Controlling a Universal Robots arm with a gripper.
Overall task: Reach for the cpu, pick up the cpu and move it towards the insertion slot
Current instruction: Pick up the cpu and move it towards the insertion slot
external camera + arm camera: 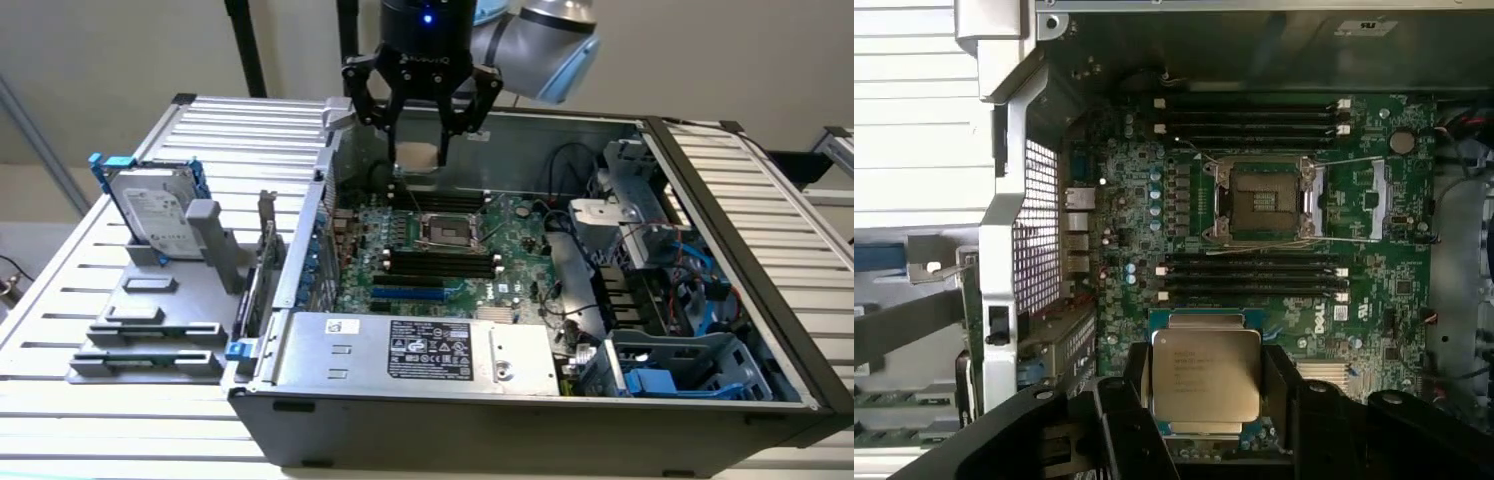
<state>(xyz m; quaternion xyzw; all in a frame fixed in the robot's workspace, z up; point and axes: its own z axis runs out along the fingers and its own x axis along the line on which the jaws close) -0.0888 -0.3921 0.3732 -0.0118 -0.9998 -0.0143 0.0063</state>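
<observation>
On the slatted bench (80, 300) lies an open computer case (534, 410), its green motherboard (461, 250) exposed, with a hard drive in blue rails (154, 210) standing outside it toward the exterior view's left. Above the far wall of the case hangs the end effector (423, 150), its dark fingers pinching the cpu (1206, 376) by opposite edges; the chip rides flat, silver top to the wrist camera, held clear of the board. The insertion slot (1266, 200), a silver frame round a dark centre, sits between two banks of long black memory slots (1254, 275), apart from the chip and nearer the middle of the board. By my judgement the carry is under way but unfinished. To do it well, the chip should stay level and square to the frame, travel high enough to clear the memory slots, and be centred over the socket before any descent, since a tilted or offset approach could harm the contacts.
</observation>
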